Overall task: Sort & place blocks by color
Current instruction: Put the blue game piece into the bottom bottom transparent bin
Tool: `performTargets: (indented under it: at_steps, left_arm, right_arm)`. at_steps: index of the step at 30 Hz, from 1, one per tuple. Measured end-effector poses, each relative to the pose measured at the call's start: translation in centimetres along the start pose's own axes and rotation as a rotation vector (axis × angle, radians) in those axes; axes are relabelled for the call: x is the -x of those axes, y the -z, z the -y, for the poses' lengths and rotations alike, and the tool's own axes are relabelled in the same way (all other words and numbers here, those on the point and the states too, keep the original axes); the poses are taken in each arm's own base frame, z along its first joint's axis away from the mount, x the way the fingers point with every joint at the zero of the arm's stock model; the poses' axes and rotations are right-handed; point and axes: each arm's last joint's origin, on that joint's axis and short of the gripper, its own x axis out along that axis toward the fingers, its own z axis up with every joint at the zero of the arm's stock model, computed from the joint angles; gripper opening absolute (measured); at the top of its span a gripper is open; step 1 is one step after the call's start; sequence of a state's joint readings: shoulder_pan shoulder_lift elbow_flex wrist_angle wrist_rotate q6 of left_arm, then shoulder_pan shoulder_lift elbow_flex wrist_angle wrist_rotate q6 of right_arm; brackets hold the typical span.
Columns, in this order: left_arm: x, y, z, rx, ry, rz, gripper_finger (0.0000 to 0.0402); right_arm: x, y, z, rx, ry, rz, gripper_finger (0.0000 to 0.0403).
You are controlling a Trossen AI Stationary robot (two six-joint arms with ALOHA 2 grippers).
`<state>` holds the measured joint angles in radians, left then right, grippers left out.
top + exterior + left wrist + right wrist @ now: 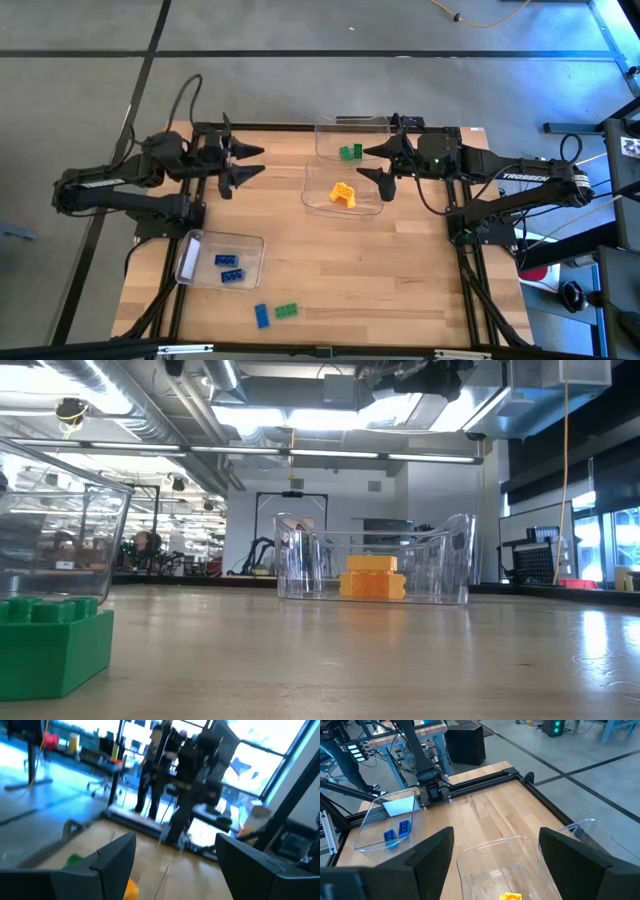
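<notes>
A: Blocks first: two blue blocks (229, 267) sit in the clear bin (190, 258) at the near left of the worktop (400, 270), two green blocks (350, 152) in the far bin (330, 128), and a yellow-orange block (343, 195) in the middle bin (318, 200). How many stand inside each is hard to count from above.

B: And what is left outside?

A: One loose blue block (262, 316) and one loose green block (286, 311), side by side near the front edge of the worktop, outside every bin.

B: So which step is this?

A: I judge it a pause between placements. The left claw (252, 162) hangs spread and empty at the far left of the worktop. The right claw (372, 164) is spread and empty too, over the near edge of the middle bin, as its wrist view shows.

B: Where do the loose ones lie relative to the claws?

A: Well apart from both, toward the front; they are nearer the left arm's side.

B: The next move?

A: Probably the left claw has to travel forward, come down over the loose blue block with its fingers either side of it, pinch it, and carry it to the bin with the blue ones just beside. The green one needs a longer carry to the far bin.
</notes>
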<state>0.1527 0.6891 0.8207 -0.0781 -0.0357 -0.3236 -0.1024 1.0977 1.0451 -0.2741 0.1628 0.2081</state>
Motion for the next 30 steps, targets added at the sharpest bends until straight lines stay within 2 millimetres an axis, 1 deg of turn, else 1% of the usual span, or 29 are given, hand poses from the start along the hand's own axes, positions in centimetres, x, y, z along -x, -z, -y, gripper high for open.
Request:
performTargets:
  at_steps: [10,18,22,27,30]
  left_arm:
    - [-0.2,-0.9,0.2,-0.015,0.009,0.103,0.0263]
    - [-0.3,-0.9,0.3,-0.006,0.009,0.11,0.0263]
    - [-0.3,-0.9,0.5,0.05,0.026,0.104,0.0263]
    - [-1.2,0.0,1.3,0.127,0.061,0.047,0.0263]
    - [-2.1,1.1,2.3,0.174,0.083,-0.011,0.0263]
  right_arm:
    - [0.0,0.0,-0.1,0.0,-0.024,-0.005,0.0294]
    - [0.0,0.0,-0.1,0.0,-0.024,-0.005,0.0294]
    - [0.0,0.0,-0.1,-0.001,-0.024,-0.005,0.0294]
    - [0.0,0.0,-0.1,-0.001,-0.024,-0.005,0.0294]
    - [0.0,0.0,-0.1,-0.036,-0.023,-0.008,0.0294]
